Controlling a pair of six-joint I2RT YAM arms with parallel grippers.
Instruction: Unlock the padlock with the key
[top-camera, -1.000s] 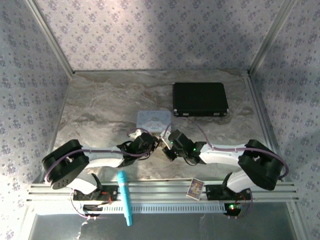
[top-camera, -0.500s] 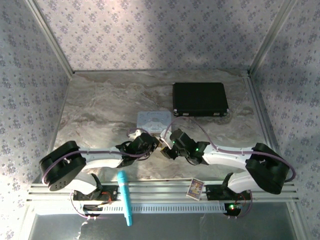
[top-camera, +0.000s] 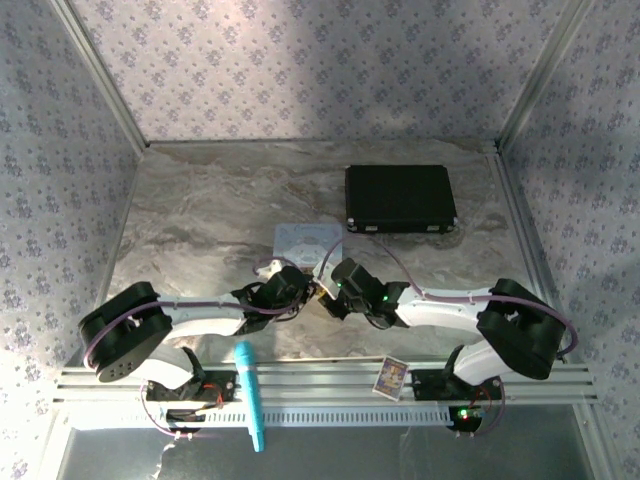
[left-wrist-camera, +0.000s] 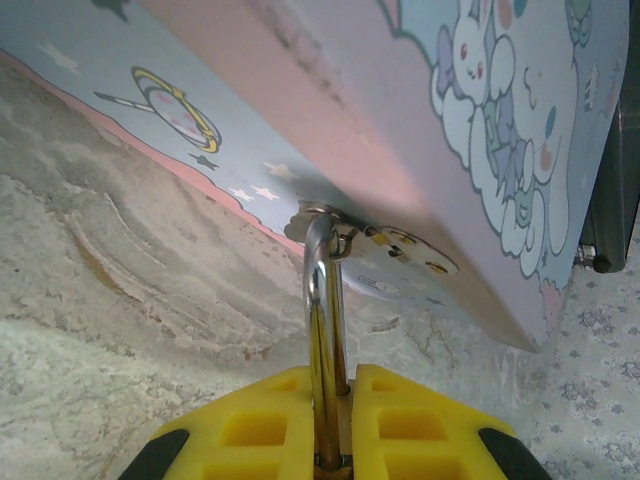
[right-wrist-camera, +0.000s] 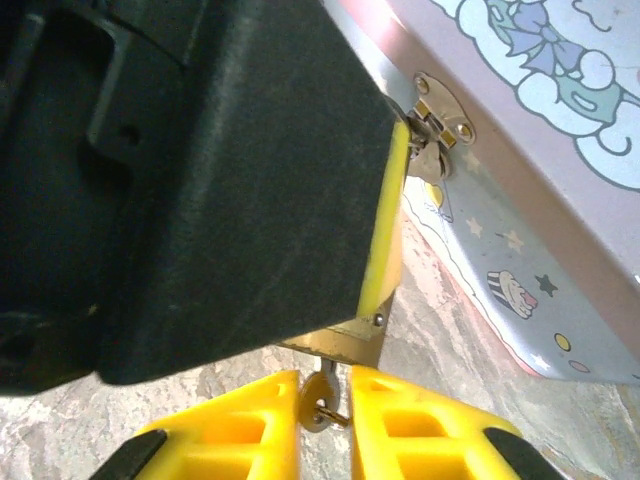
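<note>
The pastel tin (left-wrist-camera: 480, 120) lies on the marble table, and the padlock's silvery shackle (left-wrist-camera: 322, 320) hangs through its hasp (left-wrist-camera: 395, 245). My left gripper (left-wrist-camera: 330, 378) is shut on the padlock, whose brass body sits deep between the yellow fingers. In the right wrist view the padlock's brass underside (right-wrist-camera: 345, 345) shows below the left gripper's black finger. The key (right-wrist-camera: 320, 400) is in it, its small round head held between the fingers of my right gripper (right-wrist-camera: 323, 380). From above, both grippers (top-camera: 305, 290) (top-camera: 328, 300) meet tip to tip just before the tin (top-camera: 305, 240).
A black case (top-camera: 400, 197) lies at the back right of the table. A teal pen (top-camera: 248, 395) and a small card (top-camera: 391, 377) rest on the rail at the near edge, between the arm bases. Patterned walls close in both sides.
My right arm swung slightly outward and came back, its wrist settling again at the padlock. The left arm has held still with the padlock.
</note>
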